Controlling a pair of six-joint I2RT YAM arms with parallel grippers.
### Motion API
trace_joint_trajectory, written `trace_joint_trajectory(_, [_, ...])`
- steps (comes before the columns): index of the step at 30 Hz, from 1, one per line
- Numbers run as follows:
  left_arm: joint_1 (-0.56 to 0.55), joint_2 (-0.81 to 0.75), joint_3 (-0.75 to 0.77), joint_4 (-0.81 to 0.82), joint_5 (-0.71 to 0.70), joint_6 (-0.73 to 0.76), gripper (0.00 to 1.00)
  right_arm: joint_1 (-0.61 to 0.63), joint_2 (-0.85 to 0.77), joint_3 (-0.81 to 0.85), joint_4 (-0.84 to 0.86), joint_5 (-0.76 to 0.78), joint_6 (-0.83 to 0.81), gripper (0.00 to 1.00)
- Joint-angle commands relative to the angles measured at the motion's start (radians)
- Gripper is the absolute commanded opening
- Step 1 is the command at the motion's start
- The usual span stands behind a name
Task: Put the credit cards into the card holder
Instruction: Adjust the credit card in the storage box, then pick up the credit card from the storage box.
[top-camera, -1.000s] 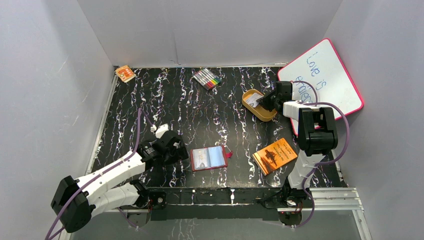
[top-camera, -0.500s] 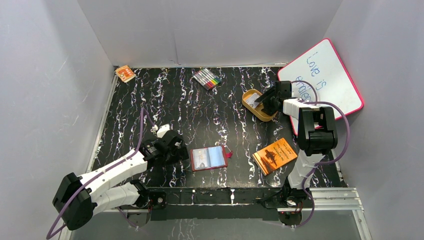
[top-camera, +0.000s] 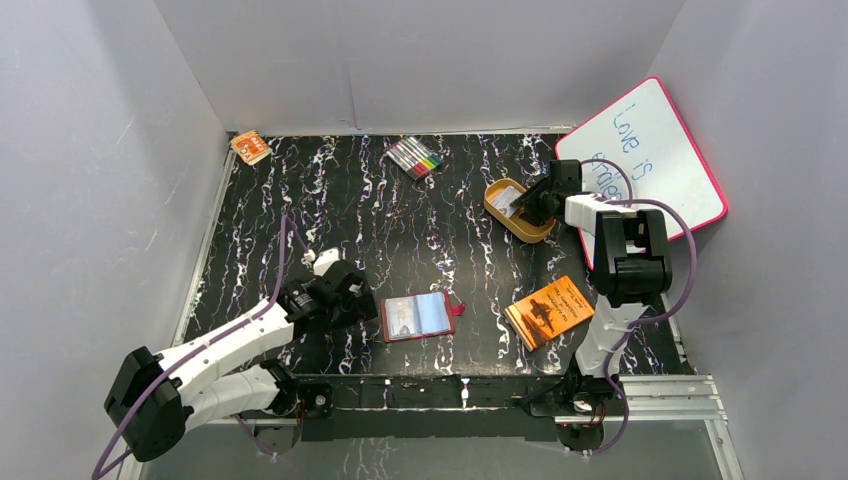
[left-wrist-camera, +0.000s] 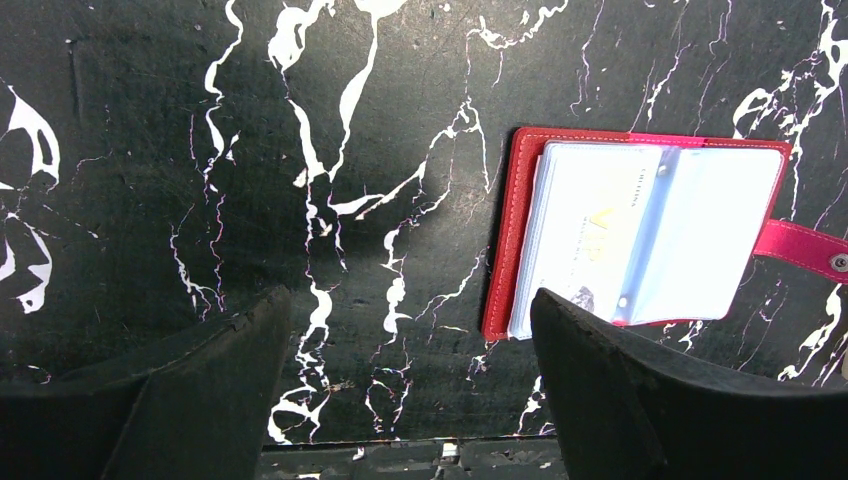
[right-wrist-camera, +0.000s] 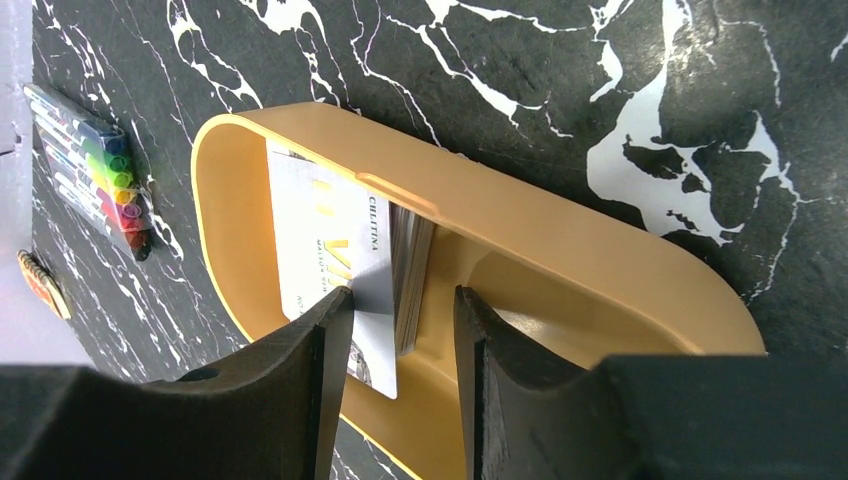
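The right gripper (right-wrist-camera: 403, 300) reaches down into the orange oval tray (right-wrist-camera: 560, 215), which sits toward the far right of the black marbled table (top-camera: 330, 200), just left of the pink-framed whiteboard (top-camera: 650, 150). The credit cards (right-wrist-camera: 330, 240) lie at one end of this tray. One whitish card with faint gold print leans against the tray wall, and a small stack stands on edge just beside it. The jaws are partly parted and straddle the stack's near end. One fingertip (right-wrist-camera: 335, 310) overlaps the lower edge of the leaning card, while the other fingertip (right-wrist-camera: 470, 310) stands a little clear of the stack with tray floor showing between them, so nothing is clamped. Well apart from there, near the front middle of the table, the card holder (left-wrist-camera: 505, 240) lies spread flat with its red cover down and its clear pockets up. One pale card with yellowish lettering shows in the left pocket, and the snap tab (left-wrist-camera: 800, 248) sticks out to the side with its silver stud at the tip. The left gripper (left-wrist-camera: 408, 320) hangs low over bare table just beside the holder, its jaws spread wide and holding nothing. In the wrist view the holder's lower corner comes close to one finger (left-wrist-camera: 620, 400) and lies inside the gap. An orange booklet (top-camera: 549, 311) lies between the holder and the right arm's base, and a pack of coloured markers (top-camera: 415, 157) lies at the far edge.
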Motion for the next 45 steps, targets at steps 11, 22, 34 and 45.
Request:
trace_joint_trajectory(11, [0.004,-0.015,0.011,-0.013,-0.001,-0.004,0.86,0.001,-0.083,-0.073,0.010,0.034,-0.012,0.40])
trace_joint_trajectory(22, [0.004,-0.012,0.010,-0.012,0.005,-0.008,0.85,-0.001,-0.107,-0.084,0.020,0.034,-0.015,0.22])
trace_joint_trajectory(34, [0.004,-0.012,0.004,-0.003,0.012,-0.005,0.85,-0.002,-0.168,-0.097,0.012,0.034,-0.006,0.00])
trace_joint_trajectory(45, [0.004,-0.050,-0.005,-0.002,0.002,-0.007,0.85,-0.011,-0.222,-0.006,-0.074,0.053,0.055,0.00])
